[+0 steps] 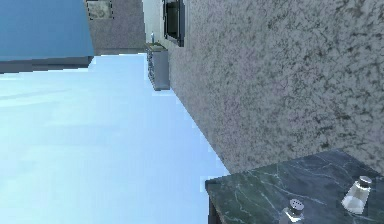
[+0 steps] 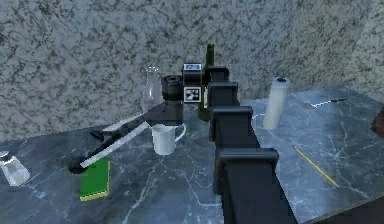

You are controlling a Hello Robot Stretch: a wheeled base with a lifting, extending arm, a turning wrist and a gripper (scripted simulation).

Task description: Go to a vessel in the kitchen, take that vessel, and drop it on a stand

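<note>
Marble counter (image 2: 340, 140), white mug (image 2: 167, 138) near pincer (image 2: 163, 100)

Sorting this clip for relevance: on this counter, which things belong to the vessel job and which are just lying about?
Job: gripper; glass vase near it, likely the vessel; white mug, another candidate.
Lying about: dark bottle, paper roll, green sponge, grey utensil, pencil, shaker.

- A dark marble counter (image 1: 260, 190) sits in the lower right corner.
- Two small glass shakers stand on it: one shaker (image 1: 357, 194) near the right edge, the other shaker (image 1: 294, 210) lower.
- A rough grey wall (image 1: 270, 80) rises behind the counter.
- A pale floor (image 1: 90, 140) lies at the left.
</note>
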